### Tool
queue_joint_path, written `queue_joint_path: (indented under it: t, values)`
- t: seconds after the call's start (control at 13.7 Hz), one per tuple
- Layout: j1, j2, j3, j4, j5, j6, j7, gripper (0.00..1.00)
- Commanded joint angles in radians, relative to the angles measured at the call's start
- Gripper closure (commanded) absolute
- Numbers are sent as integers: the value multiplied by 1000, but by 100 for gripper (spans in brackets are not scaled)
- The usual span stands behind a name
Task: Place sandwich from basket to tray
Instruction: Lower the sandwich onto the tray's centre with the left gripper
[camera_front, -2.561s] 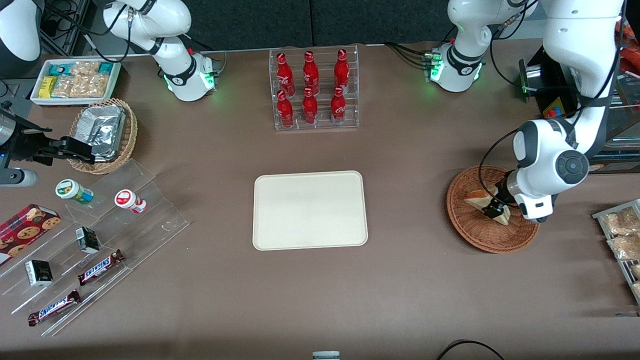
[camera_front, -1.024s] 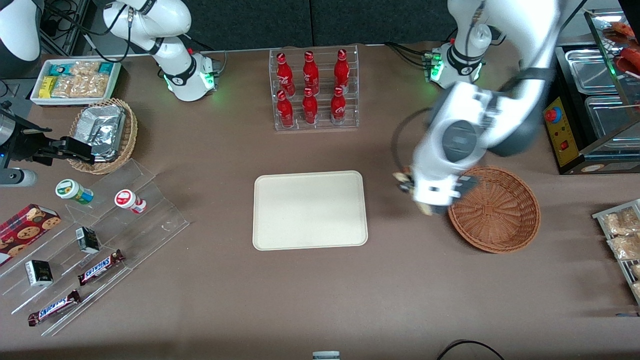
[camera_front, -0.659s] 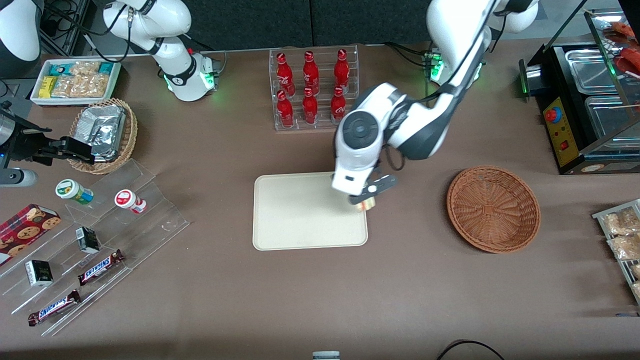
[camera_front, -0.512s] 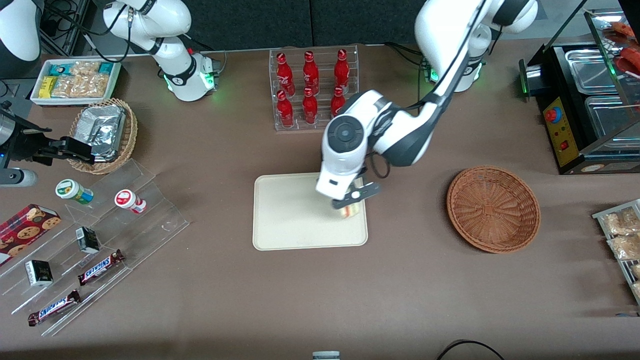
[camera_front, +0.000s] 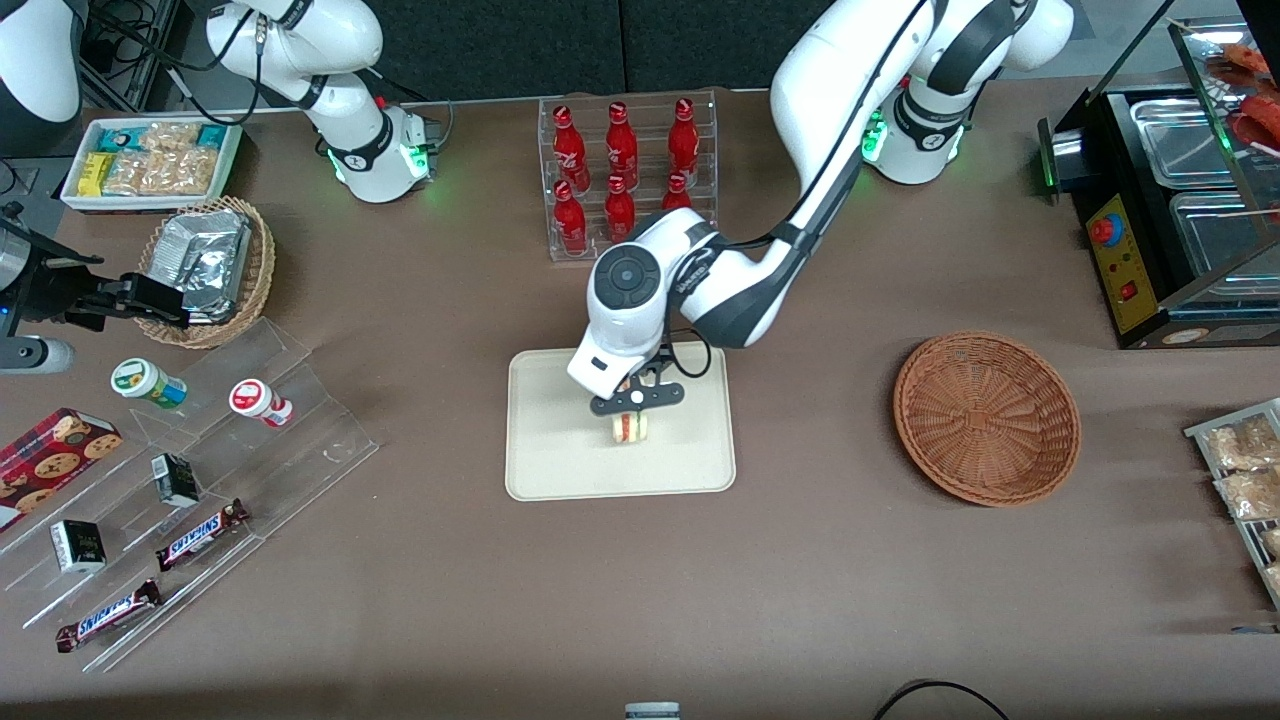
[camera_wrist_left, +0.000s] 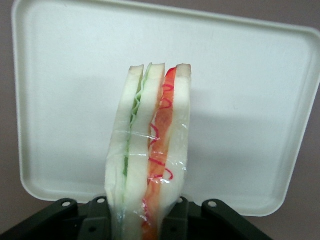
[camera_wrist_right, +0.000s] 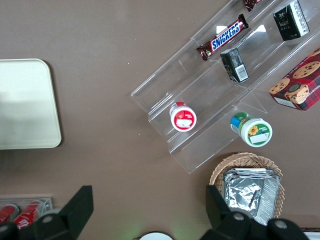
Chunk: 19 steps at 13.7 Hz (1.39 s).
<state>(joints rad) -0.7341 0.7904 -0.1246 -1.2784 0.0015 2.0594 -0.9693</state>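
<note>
I have the gripper over the middle of the tray, its fingers pinching the sandwich from both flat faces. In the left wrist view the sandwich stands on edge between the black finger mounts, its clear wrap showing a pale green layer on one side and an orange-red layer on the other, with white bread between and outside them. The cream-white tray fills the space below it in that view, and I cannot tell whether the wedge is touching the tray surface or hanging just above it. From the front I see the sandwich inside the tray's rim, nearer the camera than the wrist that carries it. The basket sits well apart from the tray toward the working arm's end of the table, and its reddish-brown wicker bowl holds nothing that I can see. The rack of red bottles stands farther from the front camera than the tray, partly covered by the arm's elbow.
</note>
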Motion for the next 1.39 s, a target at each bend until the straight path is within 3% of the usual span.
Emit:
queue_joint_path:
  t: [0.0,0.44,0.51,0.59,0.66,0.95,1.32]
  values:
    - [-31,64,20,30,20,34,8,71]
    - [-22,110,34,39,69,126,18,69]
    - [-25,121,40,37,71,130,18,60]
    - [-25,122,40,36,71,130,17,37]
    - [-25,122,40,37,71,128,14,2]
    - [-21,78,52,31,68,105,4,0]
    - [42,-116,66,-40,66,-116,27,1]
